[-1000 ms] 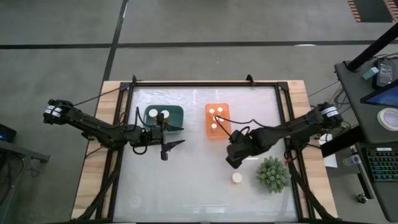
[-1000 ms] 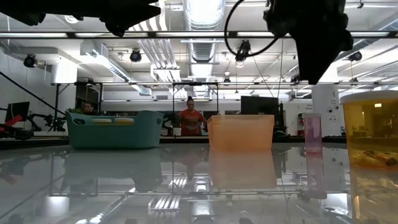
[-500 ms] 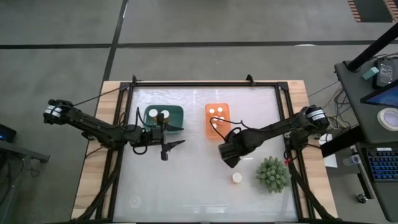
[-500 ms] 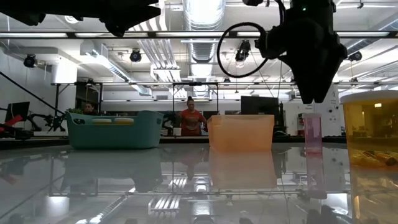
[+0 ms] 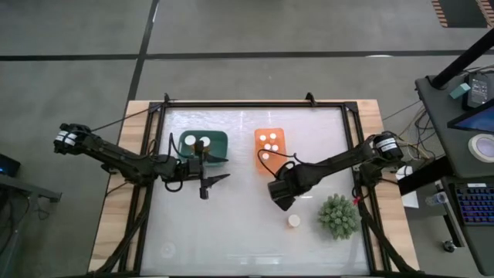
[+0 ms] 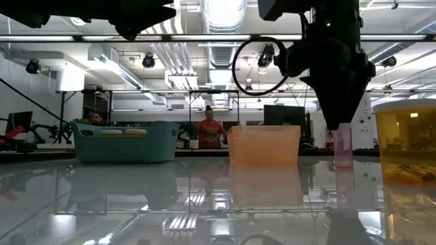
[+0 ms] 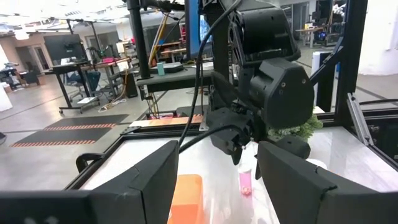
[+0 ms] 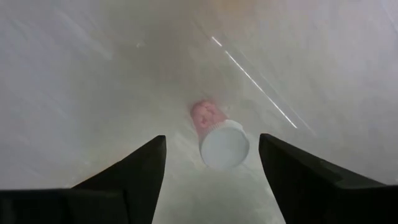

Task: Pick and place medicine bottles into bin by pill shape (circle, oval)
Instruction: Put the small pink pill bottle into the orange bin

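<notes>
My right gripper (image 8: pixel 208 168), fingers spread wide, hangs over one of the two loose medicine bottles (image 8: pixel 219 138) on the table (image 5: pixel 231 224) w/ its white cap centred betw. them, so I judge it's lined up for a straight-down grab.

Right arm reaching in from my right, elbow bent, wrist pitched down; right gripper (image 5: pixel 282 202) pointing at tabletop, fingers (image 8: pixel 130 174) spread wide, nothing between them. Left arm stretched in from my left, high and level, parked; left gripper (image 5: pixel 212 182) facing across toward right one, fingers (image 7: pixel 149 180) apart.
</notes>
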Controlling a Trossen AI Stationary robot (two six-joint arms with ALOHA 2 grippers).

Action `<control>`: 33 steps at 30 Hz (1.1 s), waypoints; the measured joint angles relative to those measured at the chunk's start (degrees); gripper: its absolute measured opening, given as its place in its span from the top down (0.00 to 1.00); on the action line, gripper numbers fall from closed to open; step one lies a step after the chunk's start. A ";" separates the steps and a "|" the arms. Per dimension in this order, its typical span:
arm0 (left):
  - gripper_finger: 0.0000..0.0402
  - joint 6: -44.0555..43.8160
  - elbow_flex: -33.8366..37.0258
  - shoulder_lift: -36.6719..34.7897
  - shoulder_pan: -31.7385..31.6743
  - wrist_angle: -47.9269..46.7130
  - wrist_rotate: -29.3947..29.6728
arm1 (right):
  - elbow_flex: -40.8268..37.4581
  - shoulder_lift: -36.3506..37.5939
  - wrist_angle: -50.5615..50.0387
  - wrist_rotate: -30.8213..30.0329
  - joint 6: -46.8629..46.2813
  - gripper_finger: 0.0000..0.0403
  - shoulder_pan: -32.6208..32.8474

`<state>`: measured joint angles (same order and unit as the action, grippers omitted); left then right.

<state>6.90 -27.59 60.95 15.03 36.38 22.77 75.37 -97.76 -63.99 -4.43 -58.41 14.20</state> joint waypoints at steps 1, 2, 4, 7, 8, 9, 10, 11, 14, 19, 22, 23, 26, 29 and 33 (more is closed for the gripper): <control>0.49 0.00 0.00 0.00 0.00 0.02 -0.01 | -0.04 -0.20 -0.04 0.00 0.02 0.39 0.00; 0.49 0.00 0.00 0.00 0.00 0.01 0.01 | -0.04 -0.35 -0.02 -0.01 0.07 0.40 0.00; 0.49 -0.02 0.00 0.00 0.00 0.00 0.01 | -0.27 -0.41 0.04 0.00 0.15 0.41 0.00; 0.49 -0.01 0.02 0.00 -0.01 0.00 0.00 | -0.45 -0.41 0.02 0.00 0.15 0.43 0.00; 0.49 -0.02 0.02 0.00 -0.01 0.00 0.00 | -0.53 -0.41 0.01 0.00 0.15 0.43 0.00; 0.49 -0.02 0.02 0.00 0.00 0.02 0.00 | -0.58 -0.41 -0.02 0.00 0.15 0.44 0.00; 0.49 -0.02 0.02 0.00 -0.01 0.01 0.00 | -0.61 -0.41 0.01 0.00 0.15 0.44 0.00; 0.49 -0.02 0.02 0.00 0.00 0.00 0.00 | -0.61 -0.41 0.02 0.00 0.15 0.44 0.00; 0.49 -0.02 0.02 0.00 0.00 0.02 0.01 | -0.65 -0.41 0.04 -0.02 0.50 0.46 0.00; 0.49 -0.02 0.02 0.00 0.00 0.00 0.01 | -0.69 -0.41 0.21 -0.04 0.60 0.50 0.00; 0.49 -0.02 0.02 0.00 0.00 0.01 0.00 | -0.69 -0.41 0.29 -0.07 0.60 0.52 0.00; 0.49 -0.02 0.02 0.00 0.00 0.02 0.00 | -0.69 -0.41 0.34 -0.07 0.59 0.54 0.00; 0.49 -0.02 0.02 0.00 0.00 0.02 0.00 | -0.69 -0.41 0.44 -0.07 0.59 0.57 0.00; 0.49 -0.02 0.02 0.00 0.00 0.01 0.00 | -0.69 -0.41 0.48 -0.09 0.59 0.61 0.00; 0.49 -0.02 0.02 0.00 0.00 0.02 0.00 | -0.69 -0.41 0.75 -0.11 0.57 0.66 0.00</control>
<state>6.87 -27.57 60.95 15.03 36.40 22.77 74.67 -98.17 -63.23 -4.54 -57.84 14.20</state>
